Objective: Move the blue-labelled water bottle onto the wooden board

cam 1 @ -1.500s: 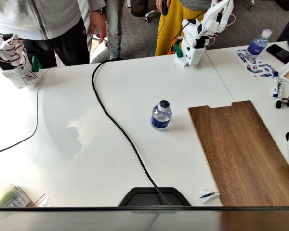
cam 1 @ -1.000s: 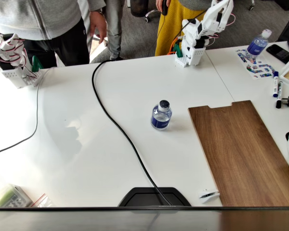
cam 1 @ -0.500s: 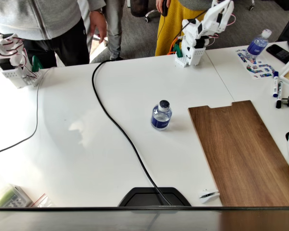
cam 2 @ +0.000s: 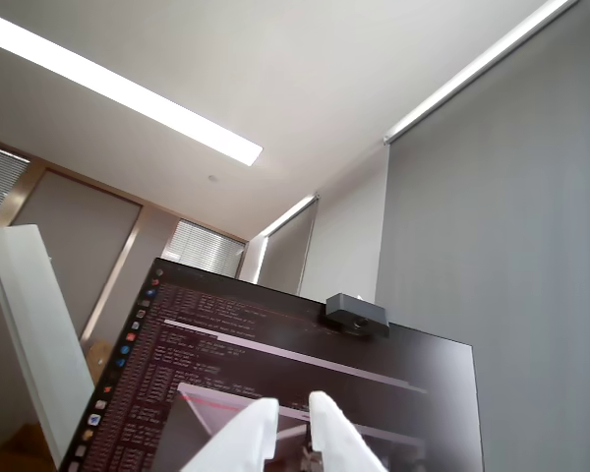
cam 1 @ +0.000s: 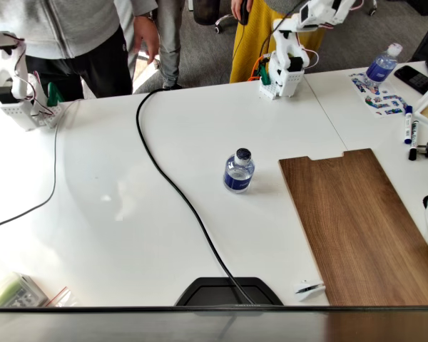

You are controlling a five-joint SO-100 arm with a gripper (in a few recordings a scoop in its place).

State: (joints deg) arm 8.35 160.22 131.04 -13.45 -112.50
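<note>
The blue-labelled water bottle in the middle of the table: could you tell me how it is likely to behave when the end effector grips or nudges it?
The blue-labelled water bottle stands upright and squat, so a low nudge would probably slide it over the smooth white table rather than tip it. Its clear plastic wall will likely give a little under a squeeze. Knocked over, its round body would probably roll.

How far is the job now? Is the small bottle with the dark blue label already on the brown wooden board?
Nothing looks done yet: the small clear bottle with the dark blue label stands upright on the white table, left of the long dark brown wooden board and apart from it in the fixed view. Nothing is in hand: the white tool points up at the ceiling, fingertips nearly together, holding nothing. Left: reach, grasp, carry and place.
</note>
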